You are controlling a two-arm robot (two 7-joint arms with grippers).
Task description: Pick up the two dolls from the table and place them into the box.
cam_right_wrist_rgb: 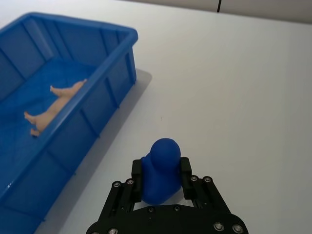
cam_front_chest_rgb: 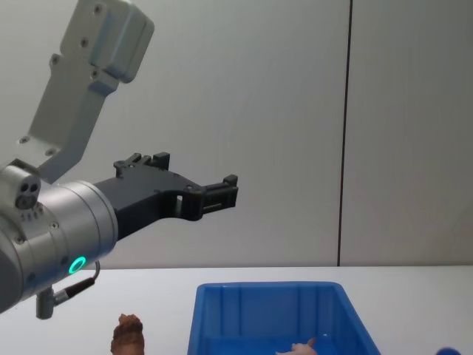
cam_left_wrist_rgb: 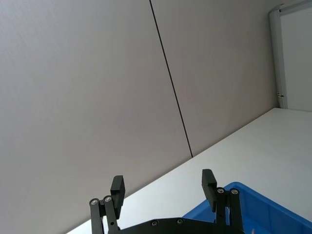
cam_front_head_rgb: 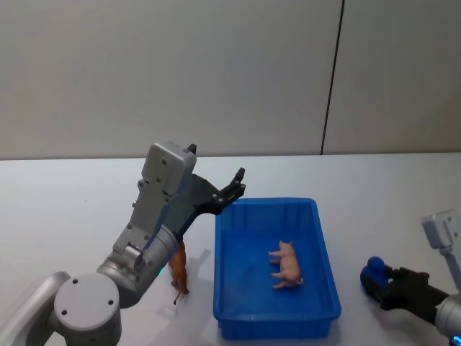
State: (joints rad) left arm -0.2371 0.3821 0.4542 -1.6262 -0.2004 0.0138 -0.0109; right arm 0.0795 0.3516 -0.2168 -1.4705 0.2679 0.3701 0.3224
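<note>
The rounded blue toy doll is gripped by the right claw, just right of the bright blue plastic box, in which the pale pink doll lies. The left claw is held open, raised above the box's far-left corner.

One box, blue, stood mid-way on a white table. One pink doll lay on its side inside it. One blue doll, right of the box, was clasped by the right gripper, low at the table. The left gripper hung above the box's far left corner, fingers apart. One brown toy figure stood just left of the box.
</note>
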